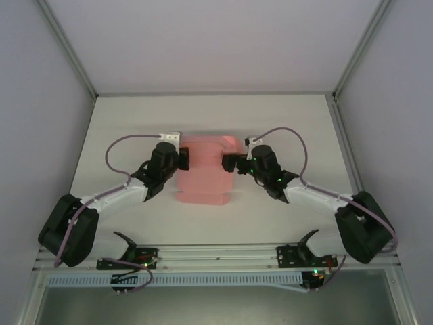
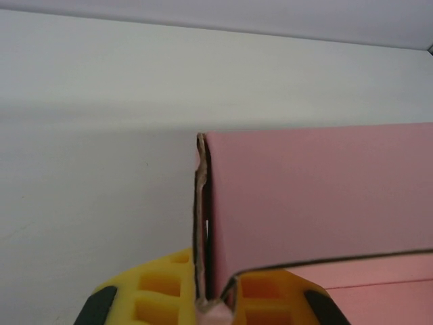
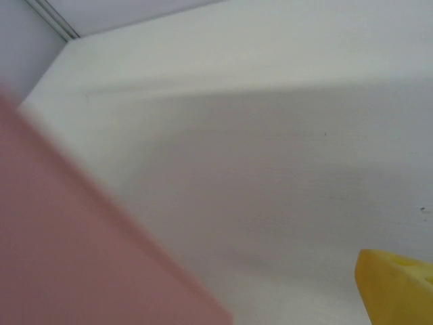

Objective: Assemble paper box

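While the paper box (image 1: 203, 177) is lying mid-table (image 1: 128, 115) between the two arms, the folding stage is looking to be the step in hand: it's partly raised, not yet a closed box. In the left wrist view one pale pink wall is standing upright with its raw card edge facing the camera, and a lower panel is running off to the right beneath it.

The left gripper (image 2: 215, 301) is pinching tight on the near end of that upright wall, its yellow pads (image 2: 159, 294) pressing in from either side of the card, so it's holding the box at its left edge.

Over on the other side, the right gripper (image 1: 229, 162) is hanging at the box's right edge with its jaws standing wide and nothing between them. One yellow finger (image 3: 399, 284) is showing over bare table, and blurred pink card is sitting close to the lens.

Next, I reckon, the right arm is going to have to get onto the opposite wall and lift it while the left is bracing, gently, because thin card like this could crease
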